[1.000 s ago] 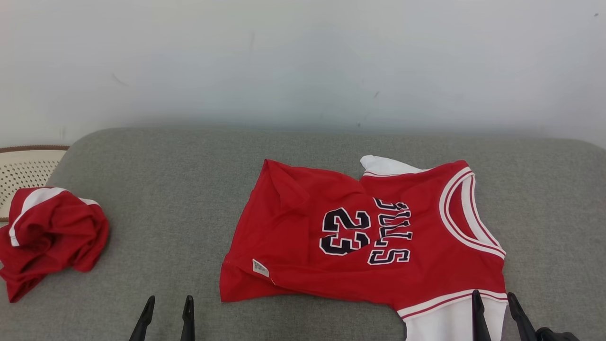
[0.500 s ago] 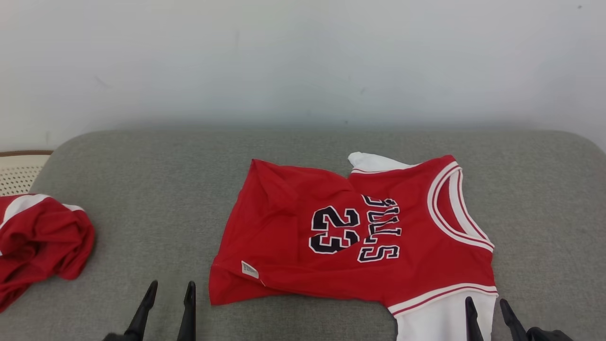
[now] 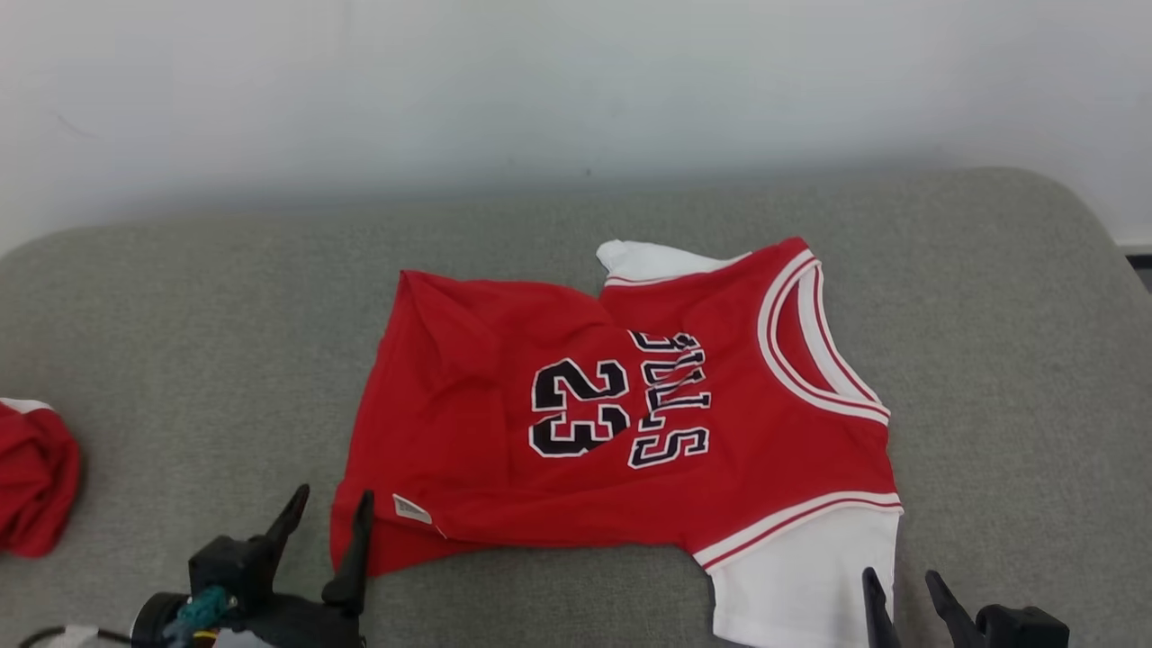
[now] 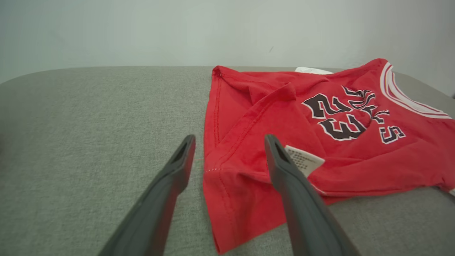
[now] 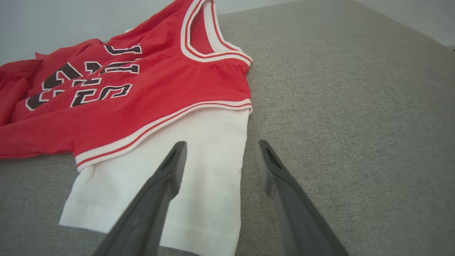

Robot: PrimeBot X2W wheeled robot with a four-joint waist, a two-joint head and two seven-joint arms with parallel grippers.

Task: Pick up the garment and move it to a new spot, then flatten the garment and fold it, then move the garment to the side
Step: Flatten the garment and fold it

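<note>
Head view: a red cotton basketball jersey printed with a dark 23 and lettering, trimmed in white at the neck (image 3: 504, 405), lies spread but rumpled on a broad grey woven cushion (image 3: 180, 342). It spans the stretch ahead of and between the two claws. The left claw (image 3: 333, 495) sits at the jersey's hem corner with its two dark fingers wide apart and nothing between them gripped. In the left wrist view that corner lies in the gap. One finger (image 4: 177, 170) is over bare cushion, and the other is above the red cloth just beside a small white sewn-in label (image 4: 304, 160). Whether either finger touches the fabric cannot be told. The right claw (image 3: 900, 576) is likewise fully spread and empty, at the jersey's white short sleeve (image 3: 801, 576). In the right wrist view the sleeve's outer edge runs up between its fingers, one over the white cloth and one over the cushion. The collar lies ahead of this claw, slightly toward the left claw's side. A second crumpled red garment (image 3: 31, 486) rests well out beyond the left claw. A pale wall (image 3: 540, 81) stands behind the cushion.
</note>
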